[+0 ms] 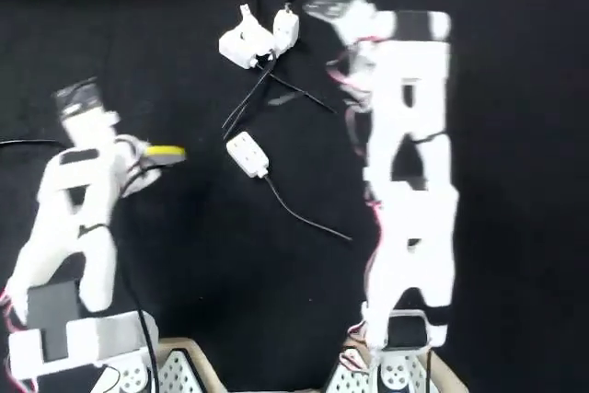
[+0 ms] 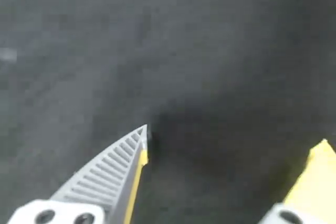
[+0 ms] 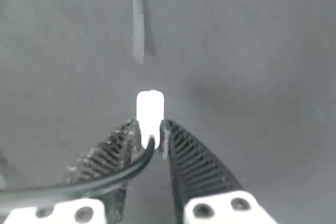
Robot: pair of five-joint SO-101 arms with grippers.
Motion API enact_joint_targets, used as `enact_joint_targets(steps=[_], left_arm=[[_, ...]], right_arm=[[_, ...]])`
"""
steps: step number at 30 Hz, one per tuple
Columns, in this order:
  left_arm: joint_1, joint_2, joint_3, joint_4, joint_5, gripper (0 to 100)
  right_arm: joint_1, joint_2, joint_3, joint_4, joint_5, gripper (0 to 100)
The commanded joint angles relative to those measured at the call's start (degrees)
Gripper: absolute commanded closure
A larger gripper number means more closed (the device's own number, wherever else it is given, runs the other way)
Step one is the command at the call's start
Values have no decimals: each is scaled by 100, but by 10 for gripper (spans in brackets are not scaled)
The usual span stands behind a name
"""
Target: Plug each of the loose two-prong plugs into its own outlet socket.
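White corded plug (image 1: 247, 154) on the black table (image 1: 515, 135)

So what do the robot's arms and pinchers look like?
Both arms, the left arm and the right arm, are chunky white shells with black motor blocks and thin reddish wires alongside. The left gripper has a grey ribbed finger edged in yellow and a yellow one. The right gripper has two black ribbed fingers on a white base with screws.

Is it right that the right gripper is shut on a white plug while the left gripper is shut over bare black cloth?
Not quite. The left gripper is open, not shut: the left wrist view shows its jaws wide apart over the bare black cloth. The rest holds: the right gripper is shut on the white plug.
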Motion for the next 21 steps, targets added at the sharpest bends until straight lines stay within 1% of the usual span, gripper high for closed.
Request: enact_joint_targets(steps=[1,4,9,11,15,19,21], left_arm=[[-453,-396,470,18,35,555],[-435,-457,690,-9,35,555],[-435,-448,716,-26,35,555],[-462,-448,716,-26,35,555],[-479,-457,734,-9,35,555],[-690,-457,699,-18,44,555],[-690,-457,699,-18,114,555]], right_arm=[[-721,-365,-75,132,-2198,987],[-1134,-382,-75,123,-3516,987],[-1749,-356,-75,123,-5073,987],[-1969,-365,-75,114,-5398,987],[-2347,-374,-84,79,-5618,987],[-2435,-356,-40,79,-6321,987],[-2400,-356,-31,97,-6655,987]])
